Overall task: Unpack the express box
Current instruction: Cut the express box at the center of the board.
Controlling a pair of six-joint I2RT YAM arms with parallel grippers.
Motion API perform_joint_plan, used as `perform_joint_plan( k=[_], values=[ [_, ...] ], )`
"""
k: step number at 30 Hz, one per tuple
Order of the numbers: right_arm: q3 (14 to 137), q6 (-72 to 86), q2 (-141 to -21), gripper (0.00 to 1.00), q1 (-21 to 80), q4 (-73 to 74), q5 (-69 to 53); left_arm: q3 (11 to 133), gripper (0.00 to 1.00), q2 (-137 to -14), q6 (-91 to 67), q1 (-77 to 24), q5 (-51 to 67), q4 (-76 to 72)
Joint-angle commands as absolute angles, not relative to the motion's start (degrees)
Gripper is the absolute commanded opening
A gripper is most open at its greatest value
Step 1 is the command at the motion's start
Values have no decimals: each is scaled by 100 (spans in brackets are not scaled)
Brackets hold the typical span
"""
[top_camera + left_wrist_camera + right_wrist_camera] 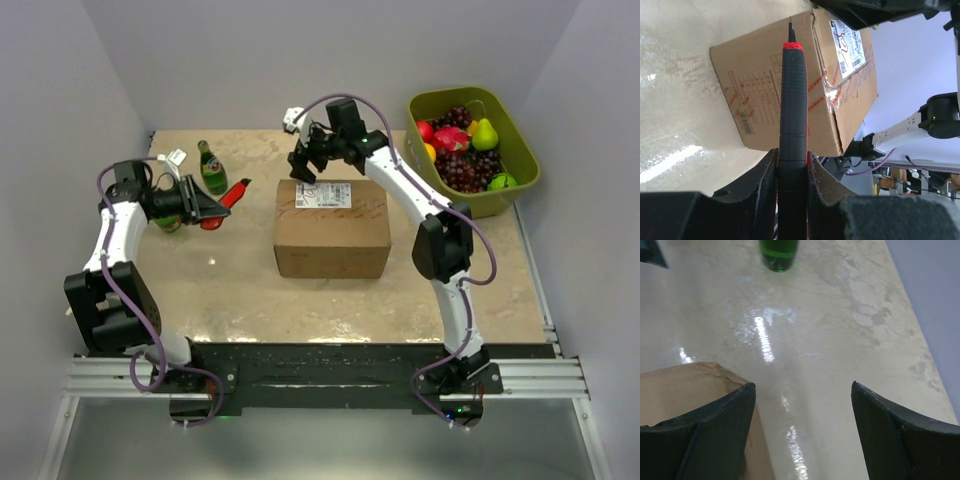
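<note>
The express box (332,228) stands sealed at the middle of the surface. The left jaws pinch a cutter (791,100), its blade pointing at the box from the left. The right jaws hang spread over the box's far left corner. I think they should hold the box steady while the blade runs shallow along the top seam.

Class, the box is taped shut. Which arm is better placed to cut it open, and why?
Left. The left fingers are shut on the knife, with its blade pointing toward the box and its tape. The right fingers stand open and empty at the box's far corner.
</note>
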State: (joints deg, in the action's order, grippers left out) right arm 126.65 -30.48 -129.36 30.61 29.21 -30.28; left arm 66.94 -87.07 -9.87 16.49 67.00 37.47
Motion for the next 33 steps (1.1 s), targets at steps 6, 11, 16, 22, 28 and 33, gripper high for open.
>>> perform_joint_plan(
  k=[6, 11, 16, 22, 28, 33],
  values=[
    [11901, -1986, -11674, 86, 3094, 1469, -1716, 6706, 0, -8780, 199, 1644, 7391, 5007],
    [10535, -2250, -10566, 85, 3348, 1072, -1644, 6952, 0, -9113, 1818, 1626, 7804, 6326],
    [9011, -2180, -9783, 81, 3735, 932, -1152, 7294, 0, -9316, 1960, 1459, 8085, 6521],
    [8403, -2109, -9764, 77, 3955, 843, -1002, 7348, 0, -9448, 1881, 1354, 8095, 6521],
    [8297, -2039, -9932, 73, 3955, 1099, -1248, 7304, 0, -9510, 1504, 1239, 7963, 6197],
    [7998, -1890, -9914, 72, 3964, 1134, -1608, 7163, 0, -9492, 1248, 1178, 7875, 5941]
  ],
)
